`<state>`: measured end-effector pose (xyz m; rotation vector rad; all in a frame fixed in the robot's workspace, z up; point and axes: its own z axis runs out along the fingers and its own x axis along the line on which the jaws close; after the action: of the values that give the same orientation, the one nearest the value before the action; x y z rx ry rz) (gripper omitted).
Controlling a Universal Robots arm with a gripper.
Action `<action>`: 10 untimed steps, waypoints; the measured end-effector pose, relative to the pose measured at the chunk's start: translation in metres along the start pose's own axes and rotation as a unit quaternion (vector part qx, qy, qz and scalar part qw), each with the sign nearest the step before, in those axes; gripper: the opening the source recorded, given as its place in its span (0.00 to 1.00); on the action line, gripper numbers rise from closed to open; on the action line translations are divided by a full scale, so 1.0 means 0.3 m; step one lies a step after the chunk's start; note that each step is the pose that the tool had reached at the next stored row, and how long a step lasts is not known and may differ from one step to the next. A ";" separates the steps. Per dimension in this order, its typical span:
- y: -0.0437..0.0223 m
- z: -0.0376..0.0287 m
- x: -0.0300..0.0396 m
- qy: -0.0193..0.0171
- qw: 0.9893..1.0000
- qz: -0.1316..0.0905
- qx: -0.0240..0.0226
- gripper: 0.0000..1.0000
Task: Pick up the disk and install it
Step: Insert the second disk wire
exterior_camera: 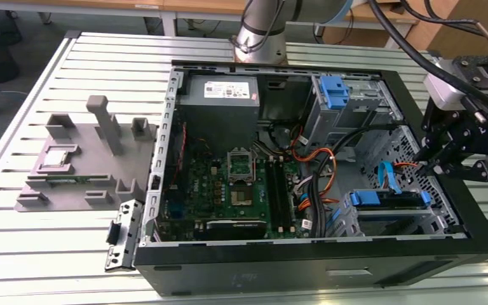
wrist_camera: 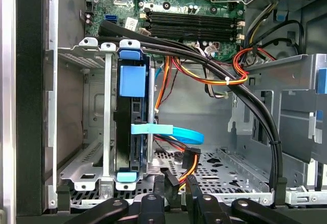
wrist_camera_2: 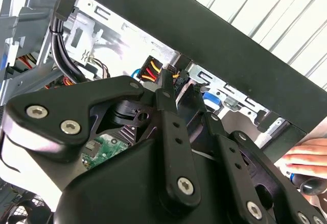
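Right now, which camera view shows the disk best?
The first wrist view: the disk stands edge-on in its metal bay, blue rails plain. The exterior view shows it seated in the bay, near the hand.

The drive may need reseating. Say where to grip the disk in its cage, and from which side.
Probably grip the disk by its blue end piece, coming straight in from the open face of the cage: it stands on edge, and cage walls cover its flat sides.
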<state>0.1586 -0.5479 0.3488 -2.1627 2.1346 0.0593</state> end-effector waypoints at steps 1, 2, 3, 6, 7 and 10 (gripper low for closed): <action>0.000 0.000 0.000 0.000 1.000 0.000 0.000 0.31; 0.000 0.000 0.000 0.000 1.000 0.000 0.000 0.31; 0.000 0.000 0.000 0.000 1.000 0.000 0.000 0.31; 0.000 0.001 0.000 0.000 1.000 0.000 0.000 0.29; 0.000 0.001 0.000 0.000 1.000 0.000 0.000 0.23; 0.000 0.001 0.000 0.000 1.000 0.000 0.000 0.17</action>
<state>0.1585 -0.5479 0.3485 -2.1627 2.1347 0.0592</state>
